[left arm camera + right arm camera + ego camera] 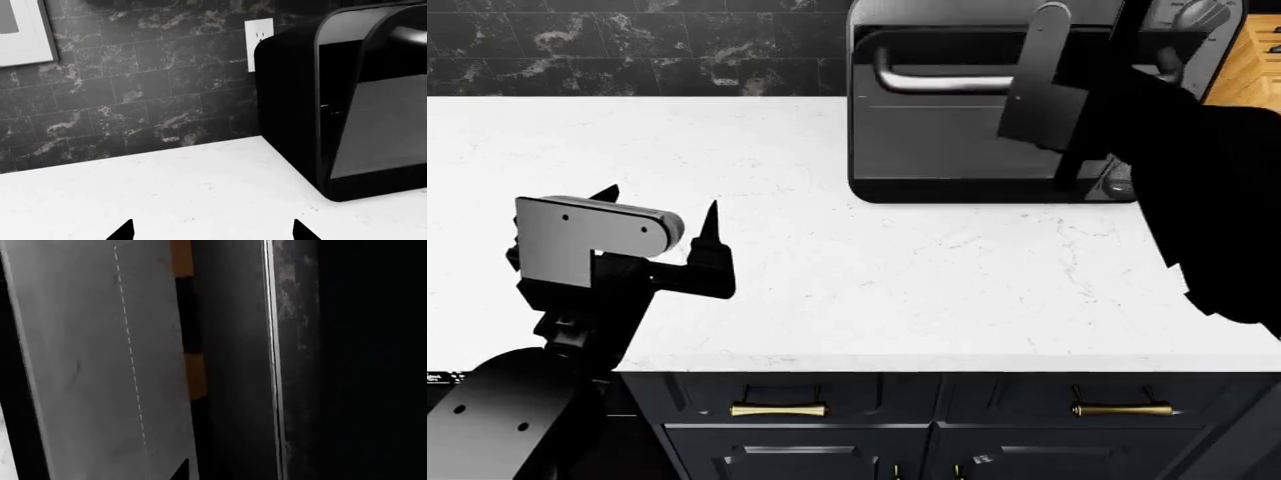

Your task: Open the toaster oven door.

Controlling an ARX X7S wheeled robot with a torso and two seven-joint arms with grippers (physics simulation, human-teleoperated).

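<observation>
The toaster oven [988, 150] stands at the back of the white counter [894, 270]. Its dark glass door [941, 130] carries a silver bar handle [941, 82]. My right arm [1174, 130] reaches across the oven's right side and hides the right end of the handle. In the right wrist view only one fingertip [180, 471] shows against a grey panel; the other is lost in the dark. My left gripper [657, 212] is open and empty over the counter, left of the oven [300, 110]. In the left wrist view the door seems to lean slightly outward at its top.
A tan knife block [1244, 70] stands right of the oven. A wall outlet [259, 42] sits on the dark tiled wall by the oven's left side. Navy cabinets with brass handles [777, 408] run below the counter's front edge.
</observation>
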